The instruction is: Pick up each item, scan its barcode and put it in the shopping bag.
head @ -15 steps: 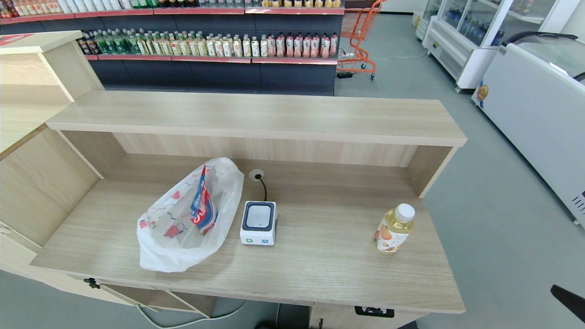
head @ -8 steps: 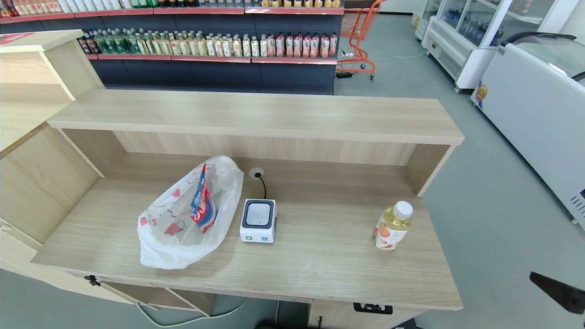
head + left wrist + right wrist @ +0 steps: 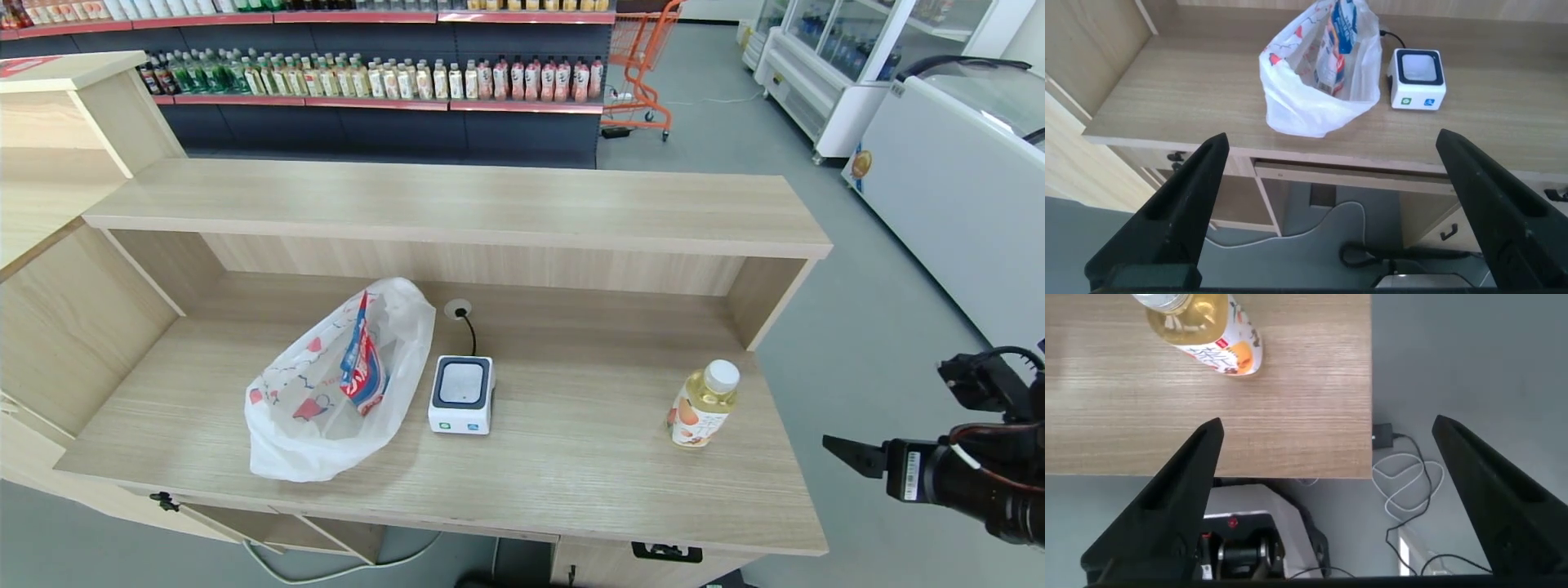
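Pick step: bottle (image 3: 704,405) stands upright near the desk (image 3: 571,465) right edge, right hand (image 3: 1327,433) released and empty just off that edge; next, reach in, clamp it, then scanner (image 3: 461,395), shopping bag (image 3: 326,400).

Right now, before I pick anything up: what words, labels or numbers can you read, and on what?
No text reads clearly.
Drink bottle label: print too small.
Snack packet in the shopping bag: lettering blurred.
Barcode scanner: two front icons, no legible words.
Chest freezer badge: too small.
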